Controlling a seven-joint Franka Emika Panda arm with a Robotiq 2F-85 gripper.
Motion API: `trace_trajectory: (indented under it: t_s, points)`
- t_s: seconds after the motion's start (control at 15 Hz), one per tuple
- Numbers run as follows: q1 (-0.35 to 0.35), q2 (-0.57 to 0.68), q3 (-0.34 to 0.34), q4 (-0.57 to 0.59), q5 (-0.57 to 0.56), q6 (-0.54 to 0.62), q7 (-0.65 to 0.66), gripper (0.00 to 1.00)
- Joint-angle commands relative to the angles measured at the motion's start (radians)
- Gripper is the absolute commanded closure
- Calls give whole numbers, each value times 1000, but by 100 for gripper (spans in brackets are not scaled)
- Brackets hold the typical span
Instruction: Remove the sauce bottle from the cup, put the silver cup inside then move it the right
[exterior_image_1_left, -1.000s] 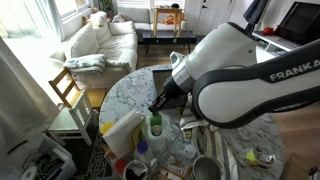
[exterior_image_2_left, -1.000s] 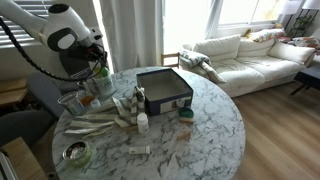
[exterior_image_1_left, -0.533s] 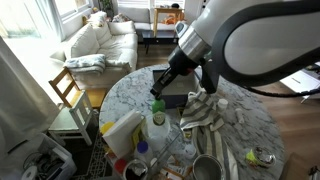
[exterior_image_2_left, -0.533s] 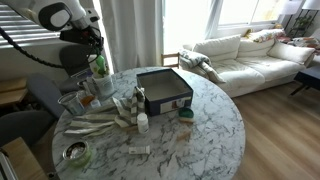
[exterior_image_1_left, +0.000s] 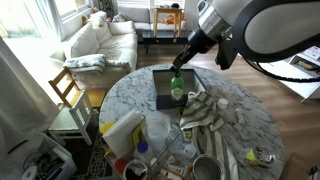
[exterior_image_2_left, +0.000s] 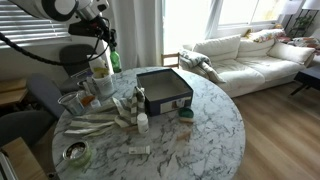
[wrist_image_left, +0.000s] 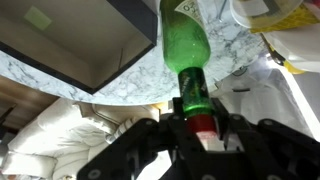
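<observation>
The sauce bottle (wrist_image_left: 187, 55) was held by its red cap in the clenched tool (wrist_image_left: 205, 122), aloft above the worktop (exterior_image_2_left: 205, 130) and clear of the cup (exterior_image_2_left: 100, 71). It was best lowered upright onto bare marble and released only once seated.

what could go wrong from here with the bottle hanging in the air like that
1. The tool grips the sauce bottle only at its red cap, so the hanging body may swing or slip out.
2. The marble table has wide bare areas around the dark box, the striped cloth and small items, but setting the bottle down too close to them may knock something over.
</observation>
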Motion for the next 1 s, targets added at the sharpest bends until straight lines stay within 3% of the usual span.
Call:
trace_trajectory:
  t_s: [0.0, 0.33, 0.6, 0.93]
  points:
    - [-44, 11, 1, -81, -44, 11, 96, 92]
    - [-33, 80, 16, -170, 63, 176, 48, 92]
    - [-18, 145, 54, -226, 207, 411, -79, 92]
    - [-31, 209, 70, -269, 180, 583, -96, 92]
